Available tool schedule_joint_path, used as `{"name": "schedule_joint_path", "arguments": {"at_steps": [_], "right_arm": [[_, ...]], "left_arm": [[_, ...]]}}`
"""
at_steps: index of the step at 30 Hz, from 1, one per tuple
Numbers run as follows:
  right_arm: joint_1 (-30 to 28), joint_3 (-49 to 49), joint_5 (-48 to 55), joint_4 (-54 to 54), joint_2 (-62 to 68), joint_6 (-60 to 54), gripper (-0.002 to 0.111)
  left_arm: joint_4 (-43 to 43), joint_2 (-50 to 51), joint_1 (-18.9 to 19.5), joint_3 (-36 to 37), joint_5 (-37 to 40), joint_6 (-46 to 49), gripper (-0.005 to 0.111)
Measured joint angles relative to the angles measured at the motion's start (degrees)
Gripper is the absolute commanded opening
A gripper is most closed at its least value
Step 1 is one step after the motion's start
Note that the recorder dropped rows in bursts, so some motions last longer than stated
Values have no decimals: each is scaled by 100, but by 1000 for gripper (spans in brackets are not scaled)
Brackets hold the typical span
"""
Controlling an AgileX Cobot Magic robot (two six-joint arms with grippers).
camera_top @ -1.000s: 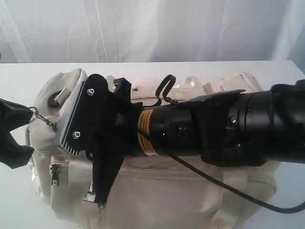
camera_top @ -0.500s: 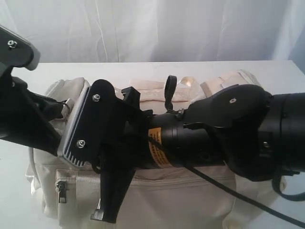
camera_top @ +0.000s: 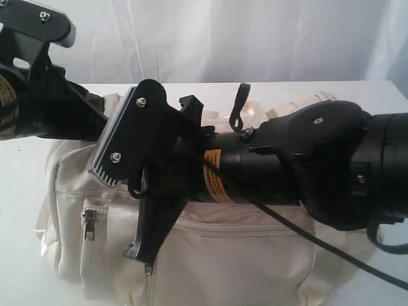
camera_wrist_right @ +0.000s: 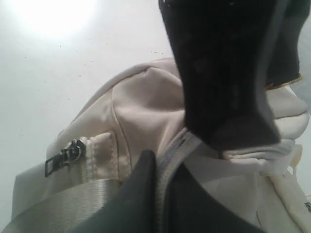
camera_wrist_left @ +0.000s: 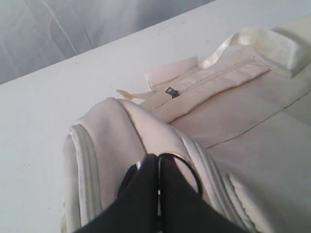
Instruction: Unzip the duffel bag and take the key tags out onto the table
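Fingers (camera_wrist_left: 143, 199) left and fingers (camera_wrist_right: 136, 204) right, tight on duffel bag (camera_wrist_left: 243, 111).

White draped curtain (camera_top: 255, 38), soft vertical folds

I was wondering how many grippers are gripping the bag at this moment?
2. The left gripper is shut on a metal ring at one end of the bag. The right gripper is shut on the bag's zipper seam near the same end.

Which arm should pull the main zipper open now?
Probably left: the right gripper is shut on the zipper at the bag end, anchoring it, while the left gripper pinches the zipper's pull ring.
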Motion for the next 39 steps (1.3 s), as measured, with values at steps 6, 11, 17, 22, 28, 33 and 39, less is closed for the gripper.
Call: {"name": "schedule_joint_path", "arguments": {"at_steps": [6, 11, 17, 22, 28, 33, 39], "right_arm": [[0, 0, 19, 0, 0, 11, 3], [26, 38, 5, -136, -25, 161, 29], [160, 133, -189, -340, -55, 161, 54], [211, 176, -638, -412, -367, 161, 54], [225, 154, -292, -451, -1231, 171, 54], [225, 154, -330, -451, -1598, 493, 59], [225, 261, -445, -458, -1627, 965, 61]], "left_arm": [[-110, -1, 69, -13, 29, 125, 0], [-745, -117, 192, -87, 537, 907, 0], [-1471, -463, 386, -185, 1134, 2115, 0], [-1700, -766, 474, -237, 1374, 2772, 0], [-1976, -954, 474, -237, 1652, 3014, 0], [-2309, -1016, 474, -237, 1759, 3208, 0], [-4076, -1025, 474, -246, 2312, 4870, 0]]}}
